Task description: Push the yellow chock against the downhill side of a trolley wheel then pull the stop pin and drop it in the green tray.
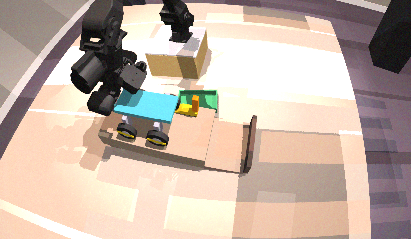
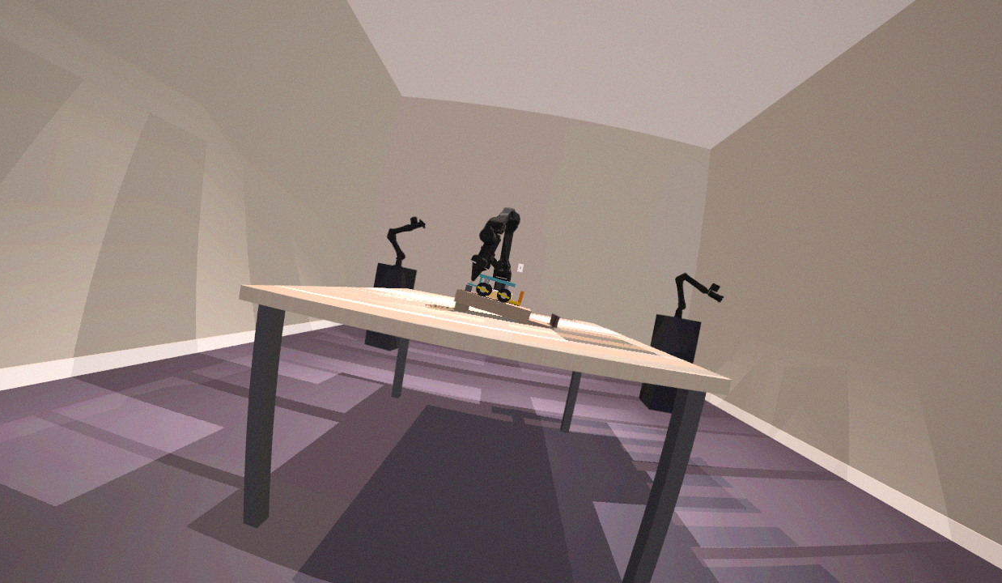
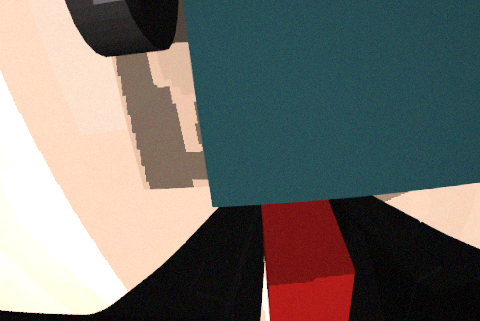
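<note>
The trolley, with its blue deck (image 1: pixel 147 105) (image 3: pixel 320 61) and black-and-yellow wheels (image 1: pixel 126 130), stands at the upper end of the ramp (image 1: pixel 189 133). The yellow chock (image 1: pixel 186 108) with its orange handle (image 1: pixel 195 102) sits at the trolley's downhill end on the far side, by the far wheel. The green tray (image 1: pixel 207 102) lies just behind the chock. My gripper (image 3: pixel 287 195) is at the trolley's uphill end and is shut on the red-headed stop pin (image 3: pixel 308 271), with a black finger on each side of the red head. In the top view the arm hides the pin.
A tan box (image 1: pixel 174 66) carrying the arm's base stands behind the ramp. A dark stop board (image 1: pixel 250 142) stands upright at the ramp's foot. A black block (image 1: pixel 394 35) stands off the table at the far right.
</note>
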Controlling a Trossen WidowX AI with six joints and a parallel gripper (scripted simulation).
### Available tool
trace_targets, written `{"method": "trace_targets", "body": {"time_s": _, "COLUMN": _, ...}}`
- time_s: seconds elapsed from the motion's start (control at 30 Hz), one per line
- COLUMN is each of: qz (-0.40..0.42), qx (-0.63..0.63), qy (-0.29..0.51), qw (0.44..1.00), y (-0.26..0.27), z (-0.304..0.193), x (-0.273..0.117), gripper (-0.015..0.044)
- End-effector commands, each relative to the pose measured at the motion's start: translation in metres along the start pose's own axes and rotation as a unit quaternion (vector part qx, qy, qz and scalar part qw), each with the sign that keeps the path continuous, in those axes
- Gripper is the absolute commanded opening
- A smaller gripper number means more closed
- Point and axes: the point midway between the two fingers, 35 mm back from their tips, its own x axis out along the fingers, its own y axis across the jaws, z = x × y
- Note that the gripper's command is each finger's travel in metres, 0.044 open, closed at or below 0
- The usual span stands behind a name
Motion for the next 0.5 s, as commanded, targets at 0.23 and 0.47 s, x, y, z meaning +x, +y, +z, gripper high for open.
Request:
{"method": "trace_targets", "body": {"time_s": 0.23, "qz": -0.004, "qx": 0.001, "qy": 0.001, "qw": 1.000, "y": 0.0002, "z": -0.0011, "x": -0.0086, "gripper": 0.0000}}
{"method": "trace_targets", "body": {"time_s": 0.47, "qz": -0.004, "qx": 0.001, "qy": 0.001, "qw": 1.000, "y": 0.0002, "z": -0.0012, "x": -0.0116, "gripper": 0.0000}}
